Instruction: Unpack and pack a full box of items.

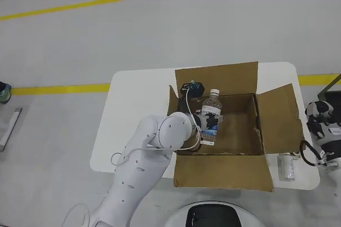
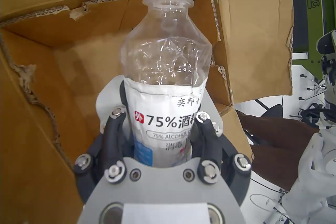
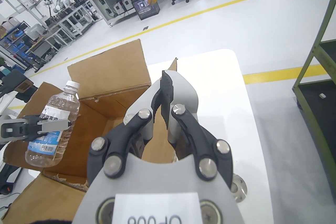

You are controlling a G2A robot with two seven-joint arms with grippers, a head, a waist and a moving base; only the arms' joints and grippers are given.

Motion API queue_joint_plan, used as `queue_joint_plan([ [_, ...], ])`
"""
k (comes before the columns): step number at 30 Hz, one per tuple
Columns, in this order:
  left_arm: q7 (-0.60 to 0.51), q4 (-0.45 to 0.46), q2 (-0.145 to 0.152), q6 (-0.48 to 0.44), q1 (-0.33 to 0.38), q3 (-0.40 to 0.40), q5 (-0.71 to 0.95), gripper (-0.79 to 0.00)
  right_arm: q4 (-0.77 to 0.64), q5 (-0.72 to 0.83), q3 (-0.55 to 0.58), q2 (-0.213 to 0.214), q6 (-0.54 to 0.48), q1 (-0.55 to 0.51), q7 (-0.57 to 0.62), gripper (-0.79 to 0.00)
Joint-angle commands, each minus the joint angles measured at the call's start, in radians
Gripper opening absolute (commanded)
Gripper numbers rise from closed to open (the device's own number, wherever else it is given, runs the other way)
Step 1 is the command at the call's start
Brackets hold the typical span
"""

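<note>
Our left gripper (image 2: 160, 120) pinches the clear bottle (image 2: 166, 57) by its label, the open cardboard box (image 1: 222, 171) beneath it; our right gripper (image 3: 164, 96) is pressed together, empty.

One box (image 1: 221, 171), one bottle (image 1: 211, 111), one container (image 1: 286, 167).
</note>
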State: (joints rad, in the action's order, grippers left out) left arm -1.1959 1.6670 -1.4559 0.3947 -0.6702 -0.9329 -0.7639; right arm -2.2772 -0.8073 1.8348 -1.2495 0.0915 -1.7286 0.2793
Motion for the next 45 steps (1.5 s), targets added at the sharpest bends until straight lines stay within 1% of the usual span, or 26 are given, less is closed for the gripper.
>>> queue_joint_plan([
  [1, 0.0, 0.0, 0.0, 0.0, 0.0, 0.0, 0.0, -0.785, 0.004, -0.002, -0.011, -0.001, 0.002, 0.0, -0.003, -0.785],
  [4, 0.0, 0.0, 0.0, 0.0, 0.0, 0.0, 0.0, -0.785, 0.015, -0.005, -0.023, -0.001, 0.0, 0.006, 0.0, -0.785],
  [6, 0.023, -0.007, 0.0, 0.0, -0.018, 0.002, 0.005, -0.785, 0.017, -0.008, -0.03, -0.001, -0.002, 0.013, 0.002, -0.785],
  [8, 0.018, -0.004, -0.002, -0.001, -0.023, 0.013, 0.015, -0.785, 0.017, -0.017, -0.036, -0.001, -0.001, 0.021, 0.004, -0.785],
  [10, 0.005, -0.003, -0.006, 0.022, -0.021, 0.011, 0.055, -0.785, 0.016, -0.022, -0.04, -0.002, 0.002, 0.026, 0.002, -0.785],
  [12, -0.005, -0.014, -0.008, 0.045, -0.012, 0.022, 0.045, -0.785, 0.016, -0.022, -0.042, -0.002, 0.002, 0.029, 0.002, -0.785],
  [14, -0.014, -0.033, -0.012, 0.09, -0.005, 0.03, 0.041, -0.785, 0.016, -0.022, -0.044, -0.002, -0.001, 0.031, 0.002, -0.785],
  [18, -0.035, -0.097, -0.02, 0.192, 0.022, 0.055, 0.018, -0.785, 0.019, -0.019, -0.046, -0.002, -0.005, 0.034, 0.004, -0.785],
  [20, -0.02, -0.149, -0.027, 0.21, 0.032, 0.065, 0.034, -0.785, 0.021, -0.016, -0.049, -0.002, -0.006, 0.035, 0.005, -0.785],
  [26, 0.009, -0.289, -0.048, 0.239, 0.088, 0.137, 0.028, -0.785, 0.021, -0.017, -0.056, -0.004, -0.007, 0.031, 0.001, -0.785],
  [27, 0.01, -0.3, -0.053, 0.24, 0.097, 0.144, 0.045, -0.785, 0.022, -0.017, -0.056, -0.004, -0.008, 0.03, 0.0, -0.785],
  [33, 0.023, -0.374, -0.069, 0.252, 0.147, 0.202, 0.021, -0.785, 0.017, -0.014, -0.052, -0.004, -0.011, 0.022, 0.003, -0.785],
  [39, 0.043, -0.441, -0.082, 0.273, 0.171, 0.234, 0.024, -0.785, 0.013, -0.014, -0.049, -0.005, -0.011, 0.017, 0.007, -0.785],
  [40, 0.047, -0.448, -0.083, 0.276, 0.176, 0.246, 0.007, -0.785, 0.013, -0.013, -0.049, -0.005, -0.011, 0.017, 0.007, -0.785],
  [45, 0.064, -0.478, -0.091, 0.294, 0.182, 0.26, 0.026, -0.785, 0.01, -0.013, -0.048, -0.005, -0.012, 0.014, 0.009, -0.785],
])
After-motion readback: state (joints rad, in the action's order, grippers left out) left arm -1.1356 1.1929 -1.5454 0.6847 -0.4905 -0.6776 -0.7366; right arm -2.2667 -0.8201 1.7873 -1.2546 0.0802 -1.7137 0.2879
